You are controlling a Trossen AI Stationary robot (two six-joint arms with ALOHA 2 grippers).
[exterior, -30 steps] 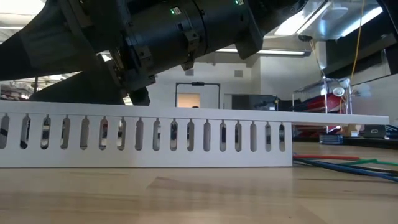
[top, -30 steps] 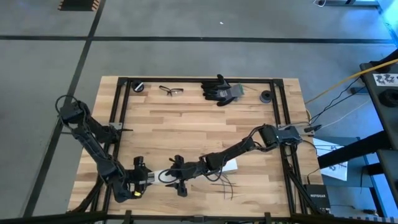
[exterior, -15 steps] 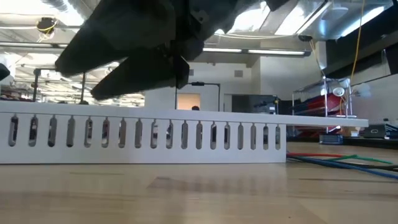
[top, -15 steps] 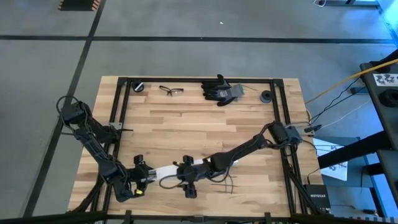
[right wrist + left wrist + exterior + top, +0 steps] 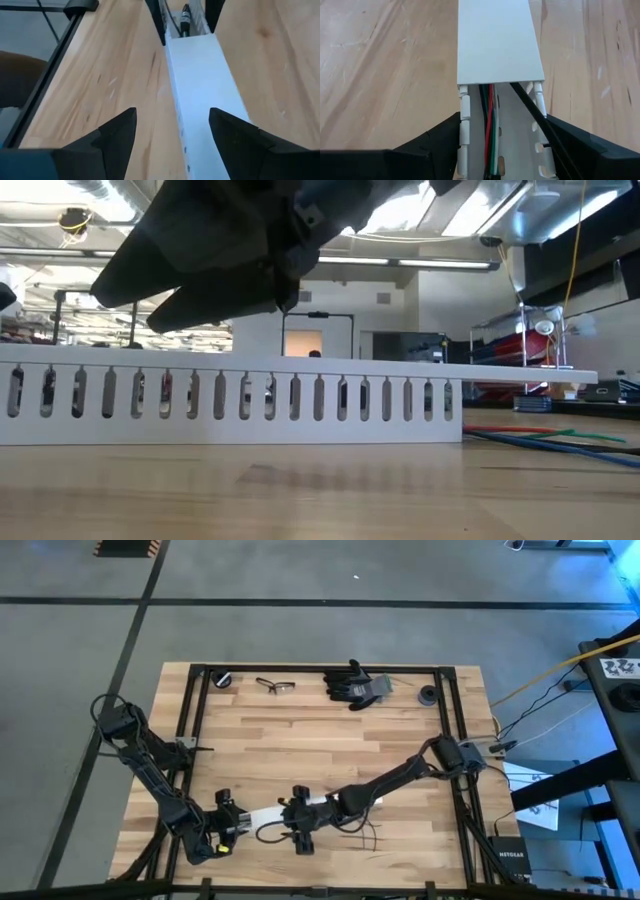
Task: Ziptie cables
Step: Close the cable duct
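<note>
A white slotted cable duct [image 5: 325, 806] lies flat on the wooden table near its near edge, and a flat white lid [image 5: 497, 40] covers its far part. The cables [image 5: 489, 125], red, green and black, run inside the uncovered end. Their loose ends [image 5: 365, 836] splay out on the table near the duct's right part and also show in the low view [image 5: 560, 442]. My left gripper [image 5: 232, 824] is at the duct's left end, shut on it. My right gripper [image 5: 293, 823] is open, its fingers astride the lid [image 5: 200, 75] and just above the duct [image 5: 240, 395]. My left gripper holds the duct's uncovered left end [image 5: 465, 117], pinched across its width between the two fingers [image 5: 445, 135], one finger on each slotted side wall. The fingers come slanting down from the table's left, along the duct. The duct lies flat on the table.
Along the far edge lie safety glasses [image 5: 275, 686], black gloves [image 5: 355, 683] and two small round black things [image 5: 222, 678] [image 5: 428, 694]. Black frame rails [image 5: 190, 720] run down both sides of the table. The middle of the table [image 5: 310, 745] is bare wood.
My right gripper has moved a little toward the table's right along the duct and has risen above it. The duct has shifted slightly on the table. My left gripper has kept its hold.
</note>
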